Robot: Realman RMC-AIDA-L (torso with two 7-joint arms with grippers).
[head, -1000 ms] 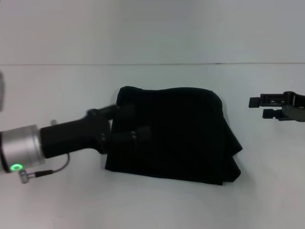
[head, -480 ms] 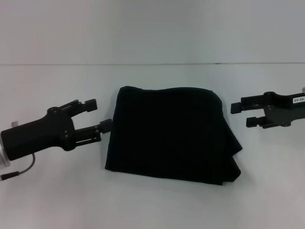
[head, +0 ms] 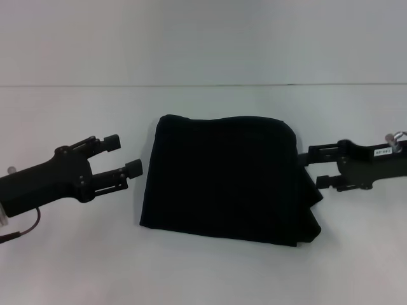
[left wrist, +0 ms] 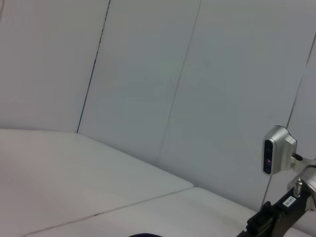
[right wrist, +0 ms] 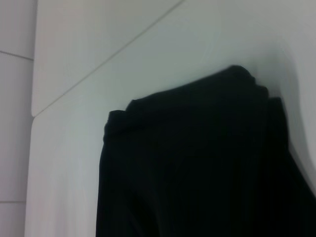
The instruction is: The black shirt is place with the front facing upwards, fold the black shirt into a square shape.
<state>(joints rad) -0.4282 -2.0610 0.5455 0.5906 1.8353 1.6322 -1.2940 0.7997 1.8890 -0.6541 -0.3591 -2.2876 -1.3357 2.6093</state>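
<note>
White desk (head: 70,267) holds shirt (head: 226,178) mid-desk, folded near-square; left gripper (head: 121,155) open just beside its left edge, right gripper (head: 313,166) open, moving in at the bulging right edge, probably to tidy it

1. Looks like a robot test lab/demo cell, not a home.
2. Plain white table (head: 210,273) fills lower frame, no clutter.
3. Bare white panel wall (head: 203,38) w/ seams across upper frame.
4. Cam module (left wrist: 276,149) on an arm, lower right of left wrist view.
</note>
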